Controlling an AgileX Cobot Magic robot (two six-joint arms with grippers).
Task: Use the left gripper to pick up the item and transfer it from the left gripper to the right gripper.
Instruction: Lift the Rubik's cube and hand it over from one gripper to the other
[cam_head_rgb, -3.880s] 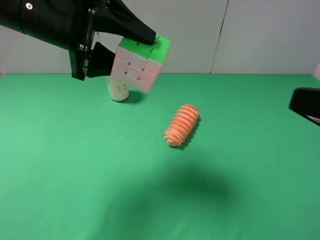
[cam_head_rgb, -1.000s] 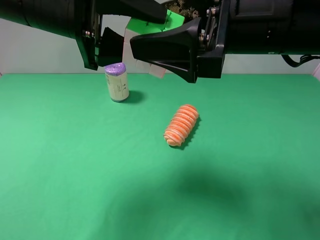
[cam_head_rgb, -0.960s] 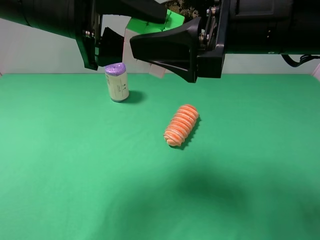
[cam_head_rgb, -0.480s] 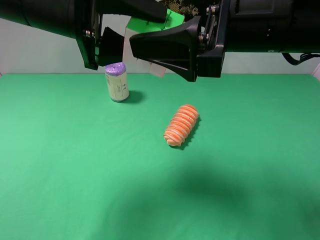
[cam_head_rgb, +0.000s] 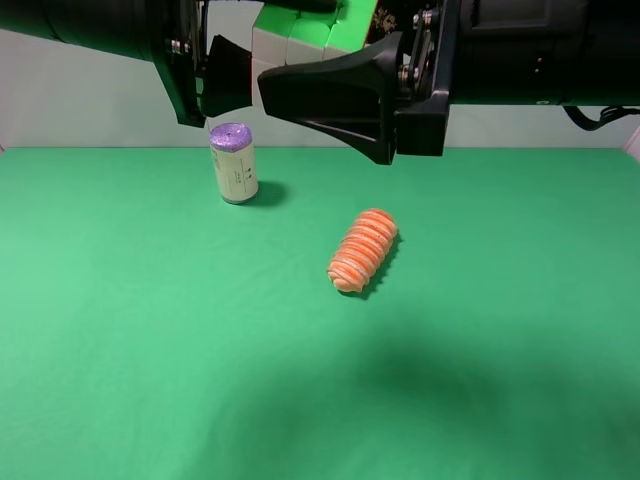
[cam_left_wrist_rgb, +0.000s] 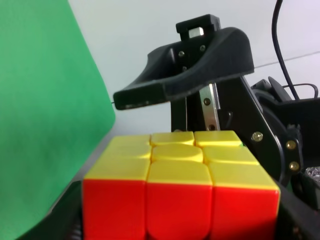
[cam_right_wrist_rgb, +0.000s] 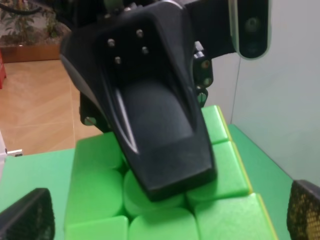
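Holding puzzle cube (cam_head_rgb: 318, 28) aloft, left claw (cam_head_rgb: 262, 45) clamped, right claw (cam_right_wrist_rgb: 167, 212) spread

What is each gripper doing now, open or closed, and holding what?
Left gripper: closed on the puzzle cube.
Right gripper: open around the cube, not gripping it.
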